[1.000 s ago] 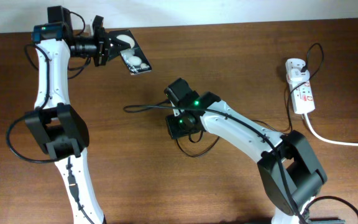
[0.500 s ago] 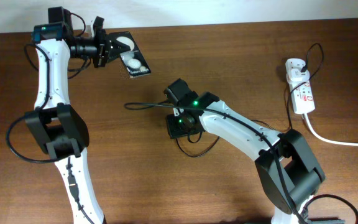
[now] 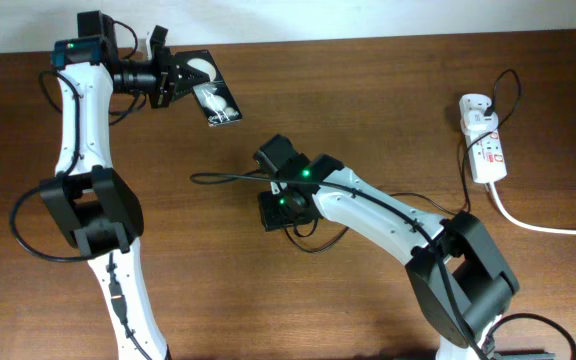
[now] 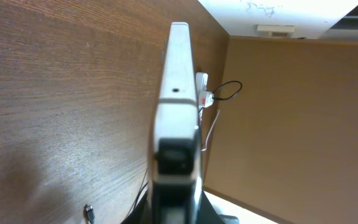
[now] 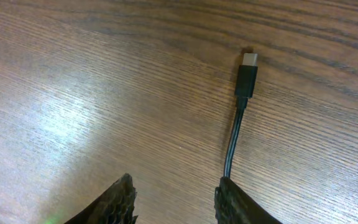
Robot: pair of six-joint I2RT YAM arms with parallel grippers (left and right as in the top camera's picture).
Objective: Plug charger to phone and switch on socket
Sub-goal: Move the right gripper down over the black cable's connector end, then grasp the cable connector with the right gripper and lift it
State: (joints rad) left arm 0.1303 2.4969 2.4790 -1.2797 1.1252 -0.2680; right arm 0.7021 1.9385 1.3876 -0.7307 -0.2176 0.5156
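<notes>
My left gripper [image 3: 176, 80] is shut on the black phone [image 3: 213, 92] and holds it tilted above the table's far left. In the left wrist view the phone [image 4: 178, 93] shows edge-on, rising from the closed gripper [image 4: 176, 165]. The charger's black plug tip [image 5: 248, 70] lies on the wood ahead of my open right gripper [image 5: 176, 186]. Its thin cable [image 5: 232, 146] runs back beside the right finger [image 5: 238, 202], outside the gap. In the overhead view the plug tip [image 3: 194, 178] is hidden beneath the right gripper [image 3: 273, 210]. The white socket [image 3: 485, 142] with its adapter [image 3: 475, 108] lies at the far right.
The thick white power cord [image 3: 548, 228] runs from the socket to the right edge. The black cable loops on the table under the right arm [image 3: 313, 240]. The socket also shows far off in the left wrist view [image 4: 204, 96].
My right gripper has moved a little left and toward the front. The right arm's own cable loop lies slightly further left. The phone has turned slightly in the left gripper.
</notes>
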